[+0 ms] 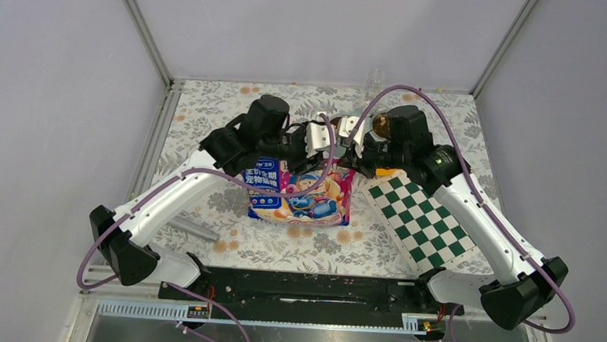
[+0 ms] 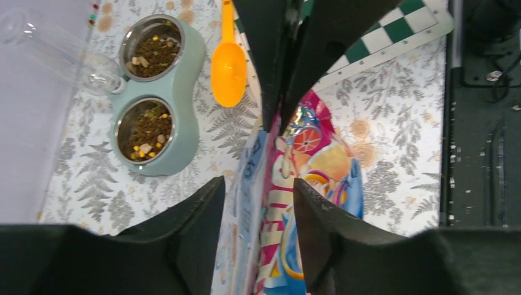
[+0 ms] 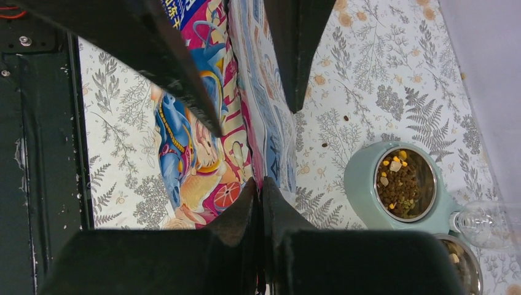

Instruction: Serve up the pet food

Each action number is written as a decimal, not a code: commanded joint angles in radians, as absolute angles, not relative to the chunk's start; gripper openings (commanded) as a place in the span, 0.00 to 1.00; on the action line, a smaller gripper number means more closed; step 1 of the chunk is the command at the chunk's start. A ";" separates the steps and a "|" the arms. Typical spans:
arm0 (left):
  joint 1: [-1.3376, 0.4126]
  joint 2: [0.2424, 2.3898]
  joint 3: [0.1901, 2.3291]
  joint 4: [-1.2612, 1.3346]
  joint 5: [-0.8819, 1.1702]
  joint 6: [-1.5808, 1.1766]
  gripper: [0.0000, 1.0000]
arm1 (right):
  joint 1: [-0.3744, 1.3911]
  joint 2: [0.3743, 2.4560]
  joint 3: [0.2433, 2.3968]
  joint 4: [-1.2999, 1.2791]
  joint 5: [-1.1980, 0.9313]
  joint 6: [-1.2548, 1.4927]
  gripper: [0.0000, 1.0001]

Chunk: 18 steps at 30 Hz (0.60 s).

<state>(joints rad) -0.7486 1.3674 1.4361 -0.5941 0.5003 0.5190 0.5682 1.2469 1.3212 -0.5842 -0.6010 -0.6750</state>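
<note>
The pet food is brown kibble with tan and yellow bits in two steel bowls set in a pale green feeder; one bowl of it and part of the other show in the right wrist view. The glossy cartoon bag lies between the arms. My right gripper is shut on the bag's end edge. My left gripper is open, its fingers straddling the bag's upper edge without closing on it. Both grippers meet over the bag's far end. An orange scoop lies beside the feeder.
A green-and-white chequered mat lies right of the bag. A clear plastic bottle lies by the feeder at the back wall. A grey cylinder lies at the front left. A few loose pellets lie on the floral tablecloth.
</note>
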 commanded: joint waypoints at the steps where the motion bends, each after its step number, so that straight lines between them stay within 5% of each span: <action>1: -0.760 1.383 1.502 -0.601 0.439 0.576 0.39 | 0.576 1.211 1.303 -0.468 -0.640 -0.662 0.00; 5: -0.762 1.377 1.506 -0.667 0.364 0.630 0.22 | 0.574 1.206 1.301 -0.466 -0.624 -0.656 0.00; 14: -0.760 1.348 1.461 -0.691 0.282 0.669 0.23 | 0.573 1.200 1.297 -0.415 -0.651 -0.615 0.00; 15: -0.760 1.348 1.455 -0.679 0.288 0.665 0.17 | 0.573 1.199 1.294 -0.408 -0.654 -0.610 0.00; 16: -0.759 1.349 1.451 -0.668 0.295 0.661 0.00 | 0.573 1.199 1.292 -0.404 -0.656 -0.606 0.00; 18: -0.755 1.348 1.436 -0.642 0.302 0.645 0.00 | 0.574 1.198 1.288 -0.400 -0.651 -0.604 0.00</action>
<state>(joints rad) -0.7696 1.3720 1.4609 -0.7002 0.3676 0.6369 0.5667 1.2266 1.2800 -0.5137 -0.5972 -0.6338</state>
